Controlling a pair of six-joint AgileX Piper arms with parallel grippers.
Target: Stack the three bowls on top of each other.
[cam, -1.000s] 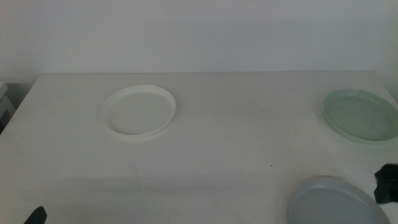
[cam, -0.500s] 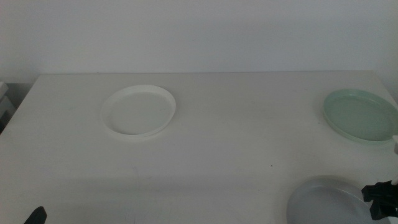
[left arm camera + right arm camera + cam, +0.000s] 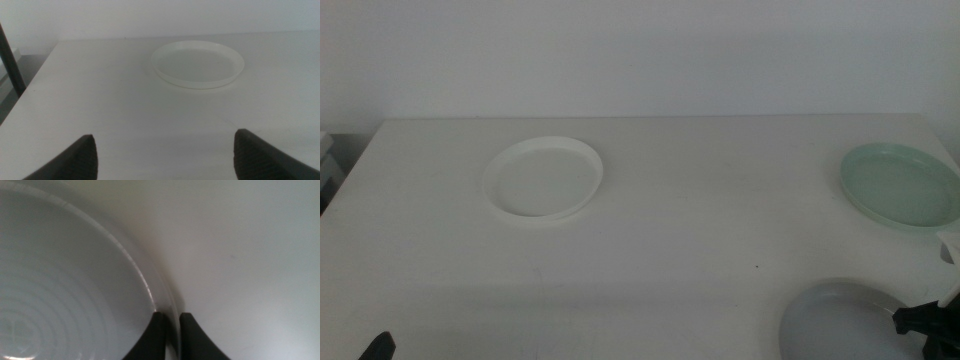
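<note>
Now, going from the left, the left gripper [image 3: 165,157] is waiting at the near left corner of the table [image 3: 700,210], its jaws standing wide apart with nothing between them; in the middle view only a dark tip is showing at the bottom edge. It has not shifted over the last second. Ahead of it, the white bowl [image 3: 543,178] is sitting untouched on the far left part of the table, upright and well apart from the other two.

Moving right, the mint green bowl [image 3: 903,186] is resting at the far right edge, also unmoved. Near it, toward the front, the grey bowl [image 3: 845,322] is lying at the near right corner, and this is where things have been changing: a second ago the right gripper [image 3: 171,330] was hanging just off the bowl's right side, and it has since slid inward and lower onto the rim. In the right wrist view its two jaws are standing nearly closed, one inside and one outside the grey rim, pinching that thin edge between them. That suggests the grasp is being made and the first lift is about to begin, with no bowl stacked yet.
</note>
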